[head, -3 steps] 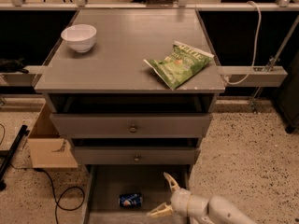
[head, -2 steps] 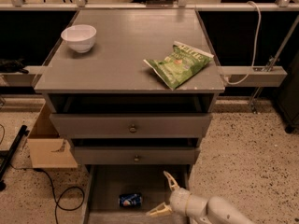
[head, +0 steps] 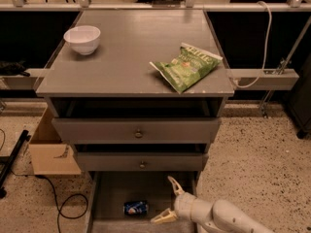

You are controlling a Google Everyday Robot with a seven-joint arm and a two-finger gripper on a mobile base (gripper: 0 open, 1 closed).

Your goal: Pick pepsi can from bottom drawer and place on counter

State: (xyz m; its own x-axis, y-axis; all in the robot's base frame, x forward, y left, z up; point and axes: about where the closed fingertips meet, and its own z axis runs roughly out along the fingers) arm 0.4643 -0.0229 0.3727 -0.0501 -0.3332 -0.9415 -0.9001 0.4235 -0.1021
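Evidently the task is sitting at its very start: the pepsi can is lying on its side on the floor of the pulled-out bottom drawer, ungrasped. The gripper is hovering inside the drawer just right of the can, its two fingers spread wide, pinching nothing and not touching it. Closing on the can, lifting it out and setting it on the counter are all waiting to be done; up there, a white bowl and a green chip bag are taking some room.
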